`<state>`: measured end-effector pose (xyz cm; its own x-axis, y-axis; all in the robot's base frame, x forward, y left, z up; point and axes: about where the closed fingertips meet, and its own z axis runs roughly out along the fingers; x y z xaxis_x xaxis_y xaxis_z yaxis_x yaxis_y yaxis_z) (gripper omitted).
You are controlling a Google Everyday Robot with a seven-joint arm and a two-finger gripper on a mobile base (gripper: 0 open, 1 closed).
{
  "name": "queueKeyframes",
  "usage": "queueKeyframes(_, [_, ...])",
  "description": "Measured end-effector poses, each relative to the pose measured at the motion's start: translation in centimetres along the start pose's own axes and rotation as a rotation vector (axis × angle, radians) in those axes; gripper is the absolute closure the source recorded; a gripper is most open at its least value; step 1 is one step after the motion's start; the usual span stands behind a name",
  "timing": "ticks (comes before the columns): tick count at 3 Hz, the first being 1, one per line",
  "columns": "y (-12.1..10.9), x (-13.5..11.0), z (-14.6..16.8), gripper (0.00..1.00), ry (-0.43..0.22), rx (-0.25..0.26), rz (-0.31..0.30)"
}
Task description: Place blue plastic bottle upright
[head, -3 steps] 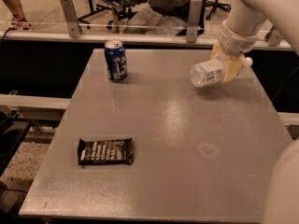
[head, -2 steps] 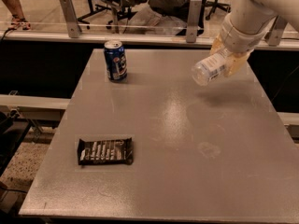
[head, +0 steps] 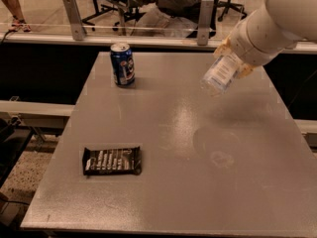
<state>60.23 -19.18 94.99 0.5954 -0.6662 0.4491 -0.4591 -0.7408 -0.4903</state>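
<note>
The table [head: 163, 197] bears 2 things. The can [head: 122, 64] stands upright near the far left corner. The bar [head: 112, 160] lies flat near the left edge, toward the front, well apart from the can. Above the far right part of the table, the gripper [head: 235, 57] is clasped around the bottle [head: 219, 76]. The bottle hangs tilted, clear of the tabletop, its lower end pointing left and forward. Behind the table runs a barrier [head: 72, 18], and behind that sits a person [head: 173, 4].
</note>
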Motion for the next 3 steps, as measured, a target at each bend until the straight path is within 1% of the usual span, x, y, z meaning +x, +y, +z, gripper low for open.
queueKeyframes(1, [-1.6, -0.5, -1.0, 1.00, 0.043, 0.129, -0.111])
queueKeyframes(2, [-2.4, -1.8, -1.6, 1.00, 0.089, 0.248, -0.197])
queueKeyframes(3, [-3.2, -2.7, -1.9, 1.00, 0.151, 0.357, -0.265])
